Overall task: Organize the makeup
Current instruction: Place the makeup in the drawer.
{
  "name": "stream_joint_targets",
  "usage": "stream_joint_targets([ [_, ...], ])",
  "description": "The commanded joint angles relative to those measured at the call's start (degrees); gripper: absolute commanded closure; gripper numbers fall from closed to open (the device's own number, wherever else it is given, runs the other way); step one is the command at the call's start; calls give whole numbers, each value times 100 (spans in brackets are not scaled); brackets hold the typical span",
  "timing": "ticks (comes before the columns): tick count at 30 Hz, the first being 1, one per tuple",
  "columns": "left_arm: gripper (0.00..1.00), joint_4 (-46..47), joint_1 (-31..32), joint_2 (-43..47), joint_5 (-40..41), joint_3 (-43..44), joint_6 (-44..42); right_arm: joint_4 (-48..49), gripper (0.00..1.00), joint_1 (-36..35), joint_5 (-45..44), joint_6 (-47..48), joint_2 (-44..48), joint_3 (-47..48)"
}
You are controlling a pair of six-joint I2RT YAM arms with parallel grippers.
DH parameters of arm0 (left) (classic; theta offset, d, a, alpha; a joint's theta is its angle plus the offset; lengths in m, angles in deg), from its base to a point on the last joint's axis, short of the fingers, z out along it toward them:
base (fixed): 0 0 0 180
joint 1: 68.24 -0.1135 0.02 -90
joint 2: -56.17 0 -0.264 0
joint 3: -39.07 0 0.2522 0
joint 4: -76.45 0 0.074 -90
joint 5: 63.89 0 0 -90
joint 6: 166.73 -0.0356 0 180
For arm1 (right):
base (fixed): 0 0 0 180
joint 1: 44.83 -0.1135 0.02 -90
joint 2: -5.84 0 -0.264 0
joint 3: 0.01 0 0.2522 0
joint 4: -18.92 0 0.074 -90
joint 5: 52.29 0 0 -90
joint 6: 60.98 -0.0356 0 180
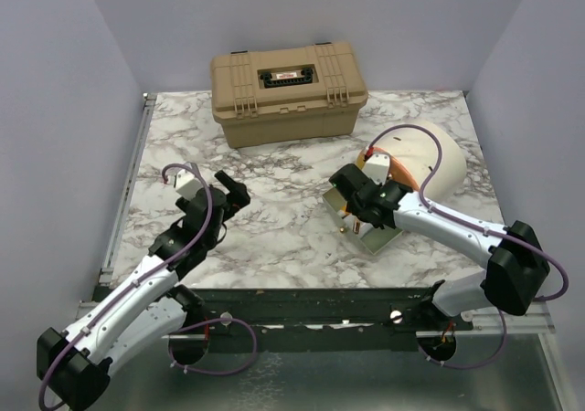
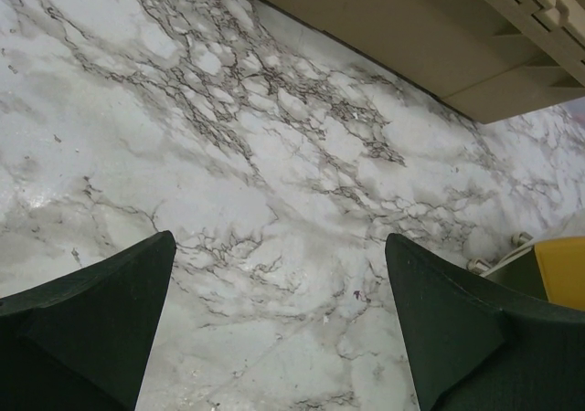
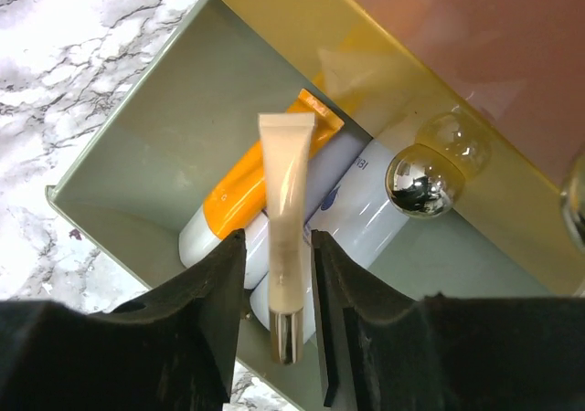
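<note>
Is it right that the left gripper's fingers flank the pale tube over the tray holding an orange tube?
No: it is the right gripper whose fingers flank the pale tube over the tray holding an orange tube, per the right wrist view.

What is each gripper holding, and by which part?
Left gripper: open, empty. Right gripper flanks the pale tube near its cap; whether it grips cannot be told.
</note>
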Motion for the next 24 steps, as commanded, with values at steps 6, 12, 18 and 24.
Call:
stream_joint_targets([
  [6, 1, 205, -26, -413, -562, 155, 8, -454, 59, 136, -265, -213, -61, 172],
  [12, 1, 418, -37, -507, -808, 120, -134, 469, 72, 134, 514, 646, 293, -36],
  [18, 1, 701, -35, -936, -1455, 198, -368, 689, 89, 129, 989, 1307, -187, -48],
  [24, 1, 1923, -29, -1336, -2780, -119, -707, 630, 99, 123, 1027, 1740, -156, 293],
])
